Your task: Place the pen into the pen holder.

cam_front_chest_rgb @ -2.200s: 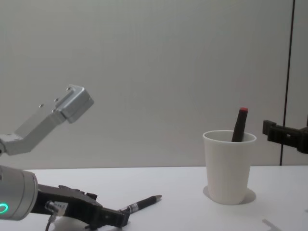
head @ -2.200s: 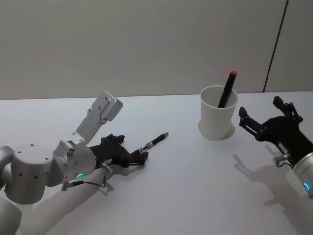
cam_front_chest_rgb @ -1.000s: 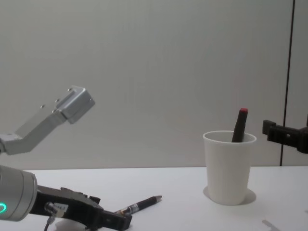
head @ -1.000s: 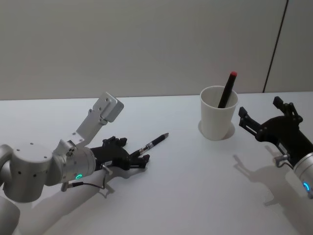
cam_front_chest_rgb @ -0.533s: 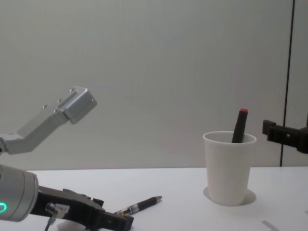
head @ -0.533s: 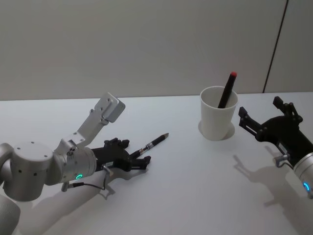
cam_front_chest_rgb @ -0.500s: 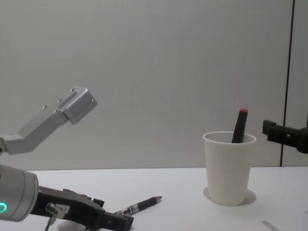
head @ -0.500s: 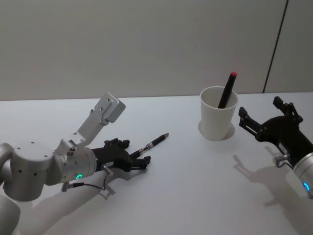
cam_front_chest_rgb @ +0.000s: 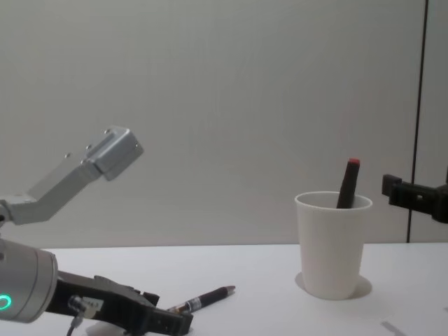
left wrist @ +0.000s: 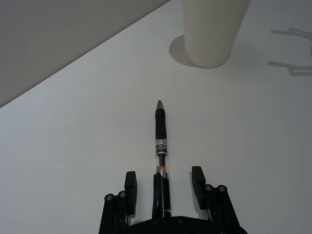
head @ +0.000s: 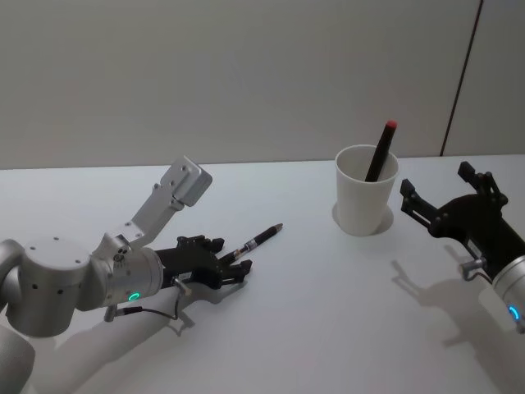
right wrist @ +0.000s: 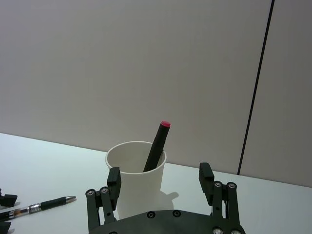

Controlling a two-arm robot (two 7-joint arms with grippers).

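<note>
Creeping forward, left gripper now straddles the rear of the pen, fingers open, nothing gripped yet; pen holder stands well ahead, right gripper idle and open beside it

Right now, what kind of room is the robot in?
Probably a robot test lab: a bare white table against a blank grey wall, a paper cup, one pen lying in the open left end effector, and the right end effector open beside the cup.
</note>
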